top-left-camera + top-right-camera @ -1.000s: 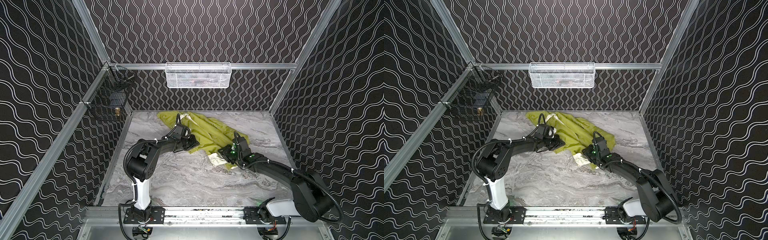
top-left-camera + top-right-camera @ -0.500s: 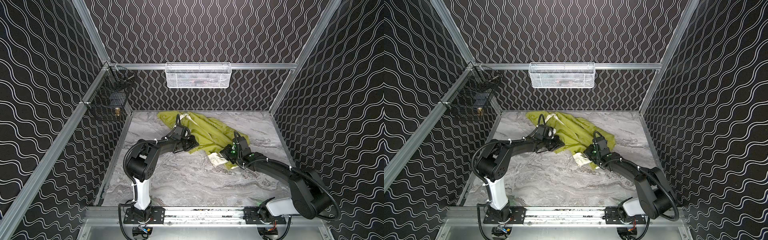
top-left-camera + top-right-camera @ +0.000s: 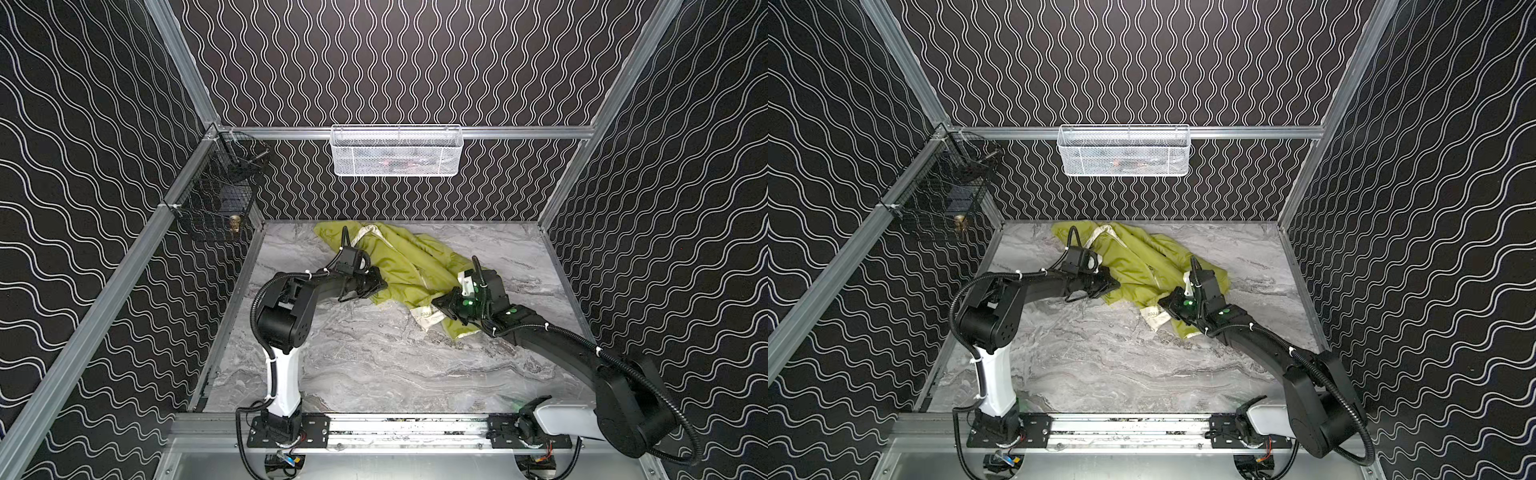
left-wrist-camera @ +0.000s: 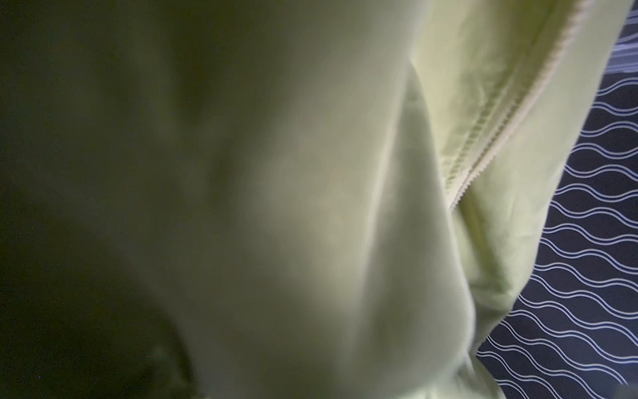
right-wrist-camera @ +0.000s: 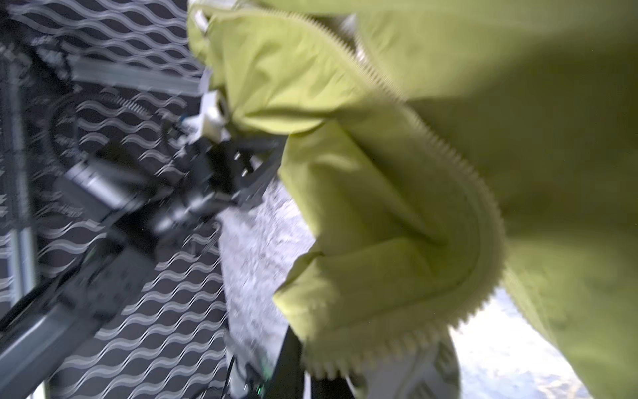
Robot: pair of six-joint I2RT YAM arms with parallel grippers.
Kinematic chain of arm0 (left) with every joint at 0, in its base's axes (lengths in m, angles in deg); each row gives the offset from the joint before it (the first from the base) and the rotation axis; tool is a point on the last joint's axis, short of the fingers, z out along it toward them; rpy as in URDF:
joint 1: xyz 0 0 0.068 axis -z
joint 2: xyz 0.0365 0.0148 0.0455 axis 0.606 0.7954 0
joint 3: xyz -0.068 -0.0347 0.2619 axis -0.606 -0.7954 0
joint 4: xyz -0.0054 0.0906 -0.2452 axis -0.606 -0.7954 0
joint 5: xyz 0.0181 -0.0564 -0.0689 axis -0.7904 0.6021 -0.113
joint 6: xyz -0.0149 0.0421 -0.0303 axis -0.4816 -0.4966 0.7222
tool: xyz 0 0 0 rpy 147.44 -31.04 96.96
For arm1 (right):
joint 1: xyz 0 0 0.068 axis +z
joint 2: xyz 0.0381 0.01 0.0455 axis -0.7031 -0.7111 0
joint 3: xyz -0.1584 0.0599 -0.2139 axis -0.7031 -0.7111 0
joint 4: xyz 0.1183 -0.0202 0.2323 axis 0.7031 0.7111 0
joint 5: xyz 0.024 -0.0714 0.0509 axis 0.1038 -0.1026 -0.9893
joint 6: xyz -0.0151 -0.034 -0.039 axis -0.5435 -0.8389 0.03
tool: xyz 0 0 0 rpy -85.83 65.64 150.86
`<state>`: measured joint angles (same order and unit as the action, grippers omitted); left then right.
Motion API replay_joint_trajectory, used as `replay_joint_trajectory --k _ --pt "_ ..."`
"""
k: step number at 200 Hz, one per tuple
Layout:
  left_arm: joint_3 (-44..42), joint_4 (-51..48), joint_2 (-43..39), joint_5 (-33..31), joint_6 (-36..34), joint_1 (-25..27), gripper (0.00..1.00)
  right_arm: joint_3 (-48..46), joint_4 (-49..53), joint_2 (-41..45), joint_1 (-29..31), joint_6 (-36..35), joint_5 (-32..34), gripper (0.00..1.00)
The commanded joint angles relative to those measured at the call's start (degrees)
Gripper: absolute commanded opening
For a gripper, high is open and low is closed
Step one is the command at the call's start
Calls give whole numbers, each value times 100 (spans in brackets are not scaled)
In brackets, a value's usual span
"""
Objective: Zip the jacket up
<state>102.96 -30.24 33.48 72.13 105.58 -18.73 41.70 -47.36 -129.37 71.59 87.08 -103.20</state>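
Both top views: the jacket (image 3: pixel 409 266) is seen crumpled at the back of the table (image 3: pixel 374 357); cloth is clamped by the left gripper (image 3: pixel 381 284) and right gripper (image 3: pixel 437 301); zipper teeth (image 5: pixel 483 193) should be pulled taut and straightened gently.

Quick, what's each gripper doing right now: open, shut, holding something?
The left gripper is closed on an edge of the jacket.
The right gripper is closed on the jacket too, near its lower corner.
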Motion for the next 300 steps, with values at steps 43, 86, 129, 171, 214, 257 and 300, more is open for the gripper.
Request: replay_joint_trajectory --k 43,86,129,171,214,257,300 --pt "597 -512 380 -6 -432 -546 4 114 257 639 24 -614 -1783 0" --pt "997 -795 562 -65 -545 -780 3 42 516 776 98 -834 -2286 0" --pt "1414 -1203 432 -161 -704 -1003 4 -14 1015 155 438 -1290 -2266 0" --pt "1612 -1525 251 -300 -895 -1151 4 67 1343 -597 490 -1604 -1699 0" --pt "1621 -1664 144 -352 -931 -1311 11 142 1521 -883 496 -1718 -1402 20" --pt "1453 -1712 -224 -388 -941 -1329 34 524 2254 -466 431 -1892 -486 44" --pt "810 -1872 -1031 -447 -1067 -1234 46 1057 2933 -381 325 -2063 1046 56"
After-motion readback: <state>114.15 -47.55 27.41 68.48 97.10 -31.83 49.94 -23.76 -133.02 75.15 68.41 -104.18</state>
